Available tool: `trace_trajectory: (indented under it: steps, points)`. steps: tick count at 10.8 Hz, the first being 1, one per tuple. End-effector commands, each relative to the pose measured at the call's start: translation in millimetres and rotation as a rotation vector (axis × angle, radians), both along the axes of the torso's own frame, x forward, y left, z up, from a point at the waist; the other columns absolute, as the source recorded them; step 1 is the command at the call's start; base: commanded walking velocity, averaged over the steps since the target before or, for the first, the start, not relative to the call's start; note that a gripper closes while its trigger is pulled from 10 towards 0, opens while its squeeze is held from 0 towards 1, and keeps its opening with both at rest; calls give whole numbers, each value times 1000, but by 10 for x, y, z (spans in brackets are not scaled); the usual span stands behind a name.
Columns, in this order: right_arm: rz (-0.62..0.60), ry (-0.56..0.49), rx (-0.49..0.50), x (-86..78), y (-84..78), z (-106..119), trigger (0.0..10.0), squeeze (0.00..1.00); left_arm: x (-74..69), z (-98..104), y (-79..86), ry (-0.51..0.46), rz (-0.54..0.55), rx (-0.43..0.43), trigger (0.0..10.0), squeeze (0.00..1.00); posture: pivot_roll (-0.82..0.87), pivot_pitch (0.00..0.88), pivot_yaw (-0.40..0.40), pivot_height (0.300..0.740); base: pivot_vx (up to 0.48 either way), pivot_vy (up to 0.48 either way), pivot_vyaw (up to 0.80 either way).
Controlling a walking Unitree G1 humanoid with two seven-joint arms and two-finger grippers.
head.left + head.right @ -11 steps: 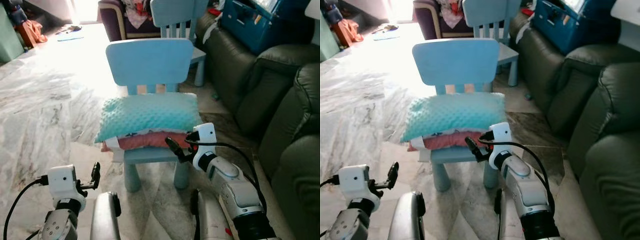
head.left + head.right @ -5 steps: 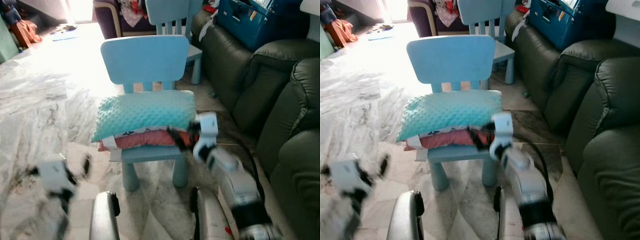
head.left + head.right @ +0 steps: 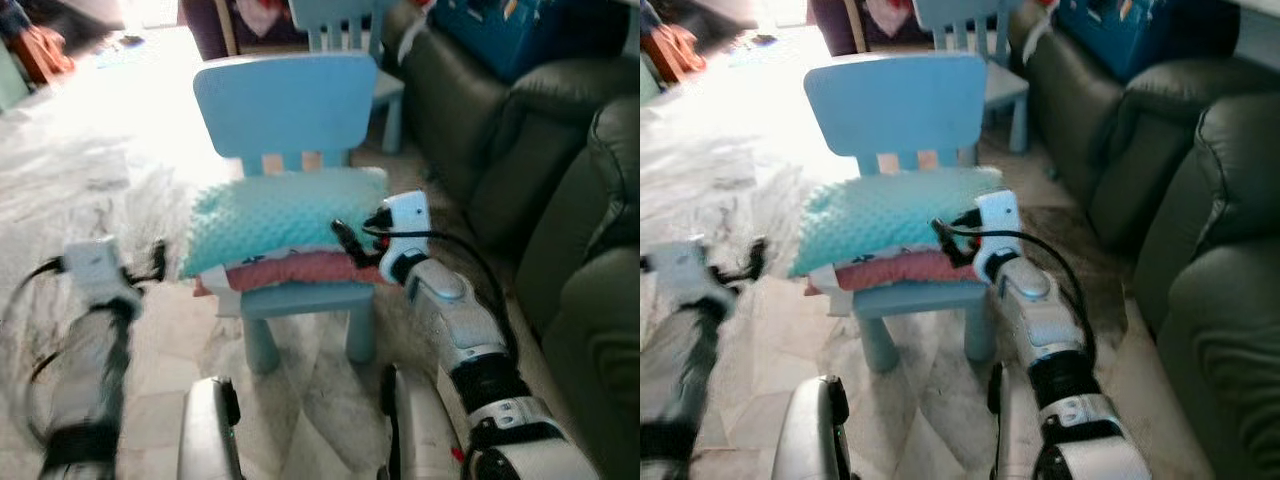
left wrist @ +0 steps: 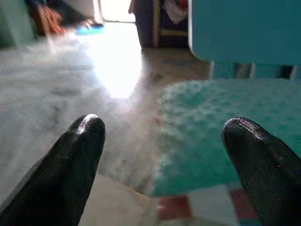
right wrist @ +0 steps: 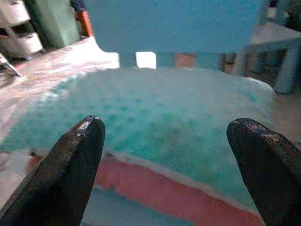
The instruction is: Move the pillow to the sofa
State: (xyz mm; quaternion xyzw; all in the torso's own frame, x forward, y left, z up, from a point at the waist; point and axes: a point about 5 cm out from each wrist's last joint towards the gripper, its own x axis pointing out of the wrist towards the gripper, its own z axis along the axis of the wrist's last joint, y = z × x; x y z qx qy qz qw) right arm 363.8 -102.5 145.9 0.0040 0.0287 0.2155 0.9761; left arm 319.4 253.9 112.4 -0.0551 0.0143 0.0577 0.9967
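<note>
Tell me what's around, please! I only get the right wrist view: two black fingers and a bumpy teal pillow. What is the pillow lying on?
Observer: The teal pillow lies on a pink cushion, and both sit on a small blue chair.
Operator: Where's the sofa it has to go to?
Observer: A dark green sofa stands on the robot's right, beside the chair.
Operator: Is the other hand helping?
Observer: The left gripper is open and points at the pillow's left end, not touching it.
Operator: And mine?
Observer: The right gripper is open at the pillow's right end; nothing is gripped yet.
</note>
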Motion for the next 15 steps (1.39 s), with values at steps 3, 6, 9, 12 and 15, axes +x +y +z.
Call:
trace_trajectory:
  steps: [3,6,9,12,15]
  points:
    - [-90,-69,-62,2,-269,44,10000,443,362,68,-293,29,-143,-98,10000,518,-202,193,55,477,0,0,0]
    - [-87,-278,-176,-25,-327,277,10000,1000,454,313,-324,-141,-99,-46,10000,1000,-206,190,51,477,0,0,0]
    - [-107,-454,-255,-24,-274,499,10000,1000,256,317,-76,-239,45,88,10000,1000,-192,165,40,477,0,0,0]
    - [-30,-490,-211,3,-28,589,10000,263,108,255,200,-227,165,142,10000,0,-189,146,44,477,0,0,0]
    - [-31,-526,-161,98,211,694,10000,0,58,345,433,-246,251,175,10000,0,-160,121,56,477,0,0,0]
